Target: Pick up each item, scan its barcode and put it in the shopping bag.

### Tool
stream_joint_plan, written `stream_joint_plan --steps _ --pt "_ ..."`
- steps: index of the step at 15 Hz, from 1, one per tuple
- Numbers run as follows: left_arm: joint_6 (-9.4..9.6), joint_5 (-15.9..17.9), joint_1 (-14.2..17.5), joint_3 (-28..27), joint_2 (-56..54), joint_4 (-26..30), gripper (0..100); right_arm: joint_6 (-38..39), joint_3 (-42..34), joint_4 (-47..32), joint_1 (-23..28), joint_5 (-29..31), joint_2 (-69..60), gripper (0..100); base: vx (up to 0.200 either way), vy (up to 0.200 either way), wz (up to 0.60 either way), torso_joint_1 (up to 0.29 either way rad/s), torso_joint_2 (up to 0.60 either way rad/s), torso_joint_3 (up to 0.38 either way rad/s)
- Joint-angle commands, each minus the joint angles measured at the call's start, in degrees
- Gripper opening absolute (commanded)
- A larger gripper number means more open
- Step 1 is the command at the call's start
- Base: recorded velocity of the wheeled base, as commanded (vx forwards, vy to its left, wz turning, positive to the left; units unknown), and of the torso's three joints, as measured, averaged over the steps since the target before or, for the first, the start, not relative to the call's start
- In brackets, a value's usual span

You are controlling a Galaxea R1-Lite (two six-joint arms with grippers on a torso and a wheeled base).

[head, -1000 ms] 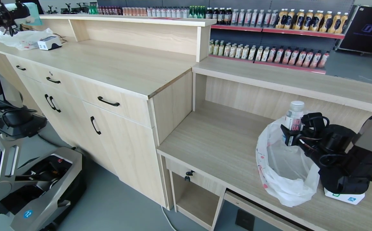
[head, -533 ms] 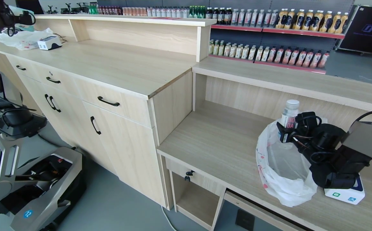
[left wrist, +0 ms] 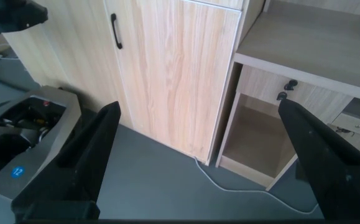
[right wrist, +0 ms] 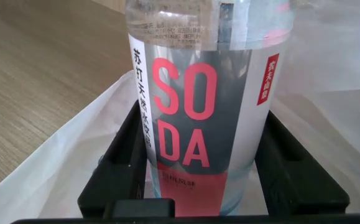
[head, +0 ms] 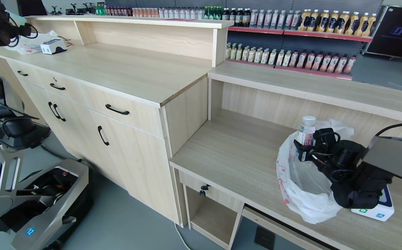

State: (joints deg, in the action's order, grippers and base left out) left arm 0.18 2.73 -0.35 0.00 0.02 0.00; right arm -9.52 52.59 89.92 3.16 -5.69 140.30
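The right tool (head: 301, 151) gripped the soda bottle (head: 305, 133) upright over the shopping bag (head: 303, 199); lowering it well inside before release seemed wisest.

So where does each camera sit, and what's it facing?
Head view: on the head, facing forward and down at the counter; right gripper holds a bottle at the bag's opening.
Left wrist view: left wrist, facing cabinet door and floor; open left gripper shows.
Right wrist view: right wrist, close on the bottle; right gripper shows.
Head and right wrist views share bottle and bag.
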Motion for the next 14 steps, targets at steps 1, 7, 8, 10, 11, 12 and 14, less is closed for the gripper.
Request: stream_joint_plan --steps 1,7,8,10,11,12,14 --pt "-0.01 -0.01 0.00 0.00 0.06 0.00 100 -0.06 -0.30 0.08 0.01 -0.02 0.85 0 0.000 0.000 0.00 0.000 0.00 0.000" --pt "-0.01 -0.01 0.00 0.00 0.06 0.00 100 -0.32 2.87 0.08 0.09 -0.99 3.31 0 0.000 0.000 0.00 0.000 0.00 0.000" --pt "-0.01 -0.01 0.00 0.00 0.06 0.00 100 -0.32 2.78 0.08 0.09 -1.25 3.31 0 0.000 0.000 0.00 0.000 0.00 0.000" --pt "-0.01 -0.01 0.00 0.00 0.06 0.00 100 -0.32 1.90 0.08 0.09 -1.25 2.87 0 0.000 0.000 0.00 0.000 0.00 0.000" --pt "-0.01 -0.01 0.00 0.00 0.06 0.00 100 -0.32 1.29 0.08 0.09 -1.25 2.34 0 0.000 0.000 0.00 0.000 0.00 0.000" --pt "-0.01 -0.01 0.00 0.00 0.06 0.00 100 -0.32 0.67 0.08 0.01 -1.34 1.47 0 0.000 0.000 0.00 0.000 0.00 0.000" --pt "-0.01 -0.01 0.00 0.00 0.06 0.00 100 -0.24 -0.73 0.08 0.09 -1.34 -0.38 0 0.000 0.000 0.00 0.000 0.00 0.000"
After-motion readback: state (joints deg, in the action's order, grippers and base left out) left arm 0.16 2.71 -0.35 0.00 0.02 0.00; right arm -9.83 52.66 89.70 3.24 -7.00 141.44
